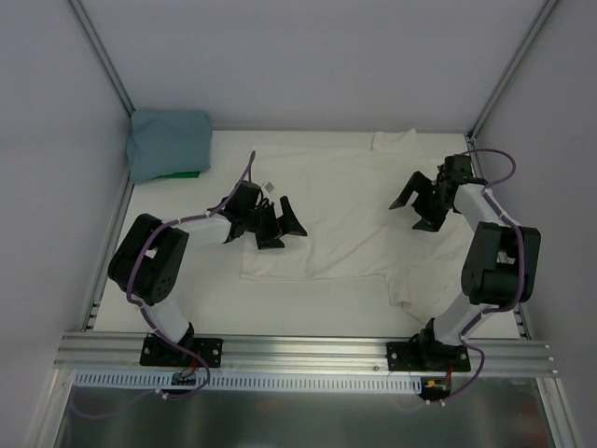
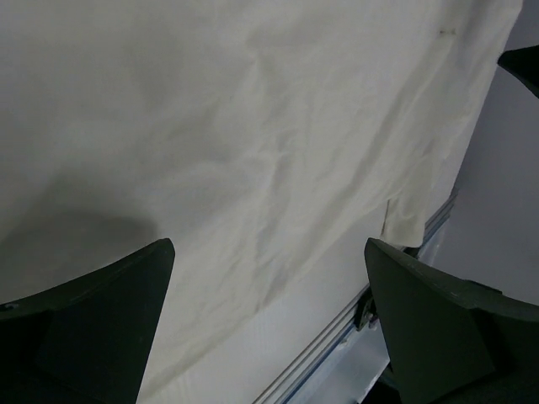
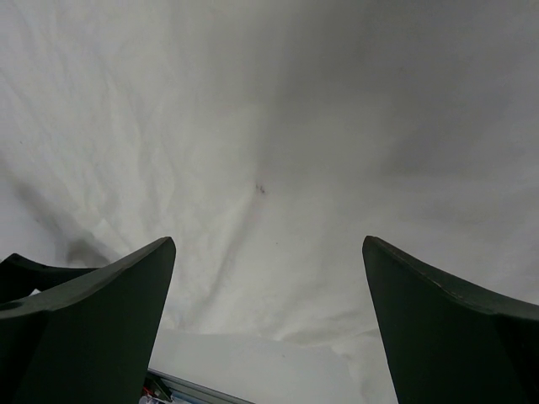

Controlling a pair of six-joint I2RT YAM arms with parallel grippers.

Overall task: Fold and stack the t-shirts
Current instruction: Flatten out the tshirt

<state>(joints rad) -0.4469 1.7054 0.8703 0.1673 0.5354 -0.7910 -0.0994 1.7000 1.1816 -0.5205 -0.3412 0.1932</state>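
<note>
The teal t-shirt (image 1: 168, 142) looks folded in the far left corner. The cream t-shirt (image 1: 345, 215) lies flat, not yet folded, beneath my left gripper (image 1: 283, 229) and right gripper (image 1: 417, 207), both wide open and empty.

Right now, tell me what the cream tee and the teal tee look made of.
Cream tee: soft knit cloth, probably cotton; matte, with fine creases and soft shadows in both wrist views. Teal tee: also matte cloth, judging by its rounded, slumped folds; weave too far to tell.
</note>
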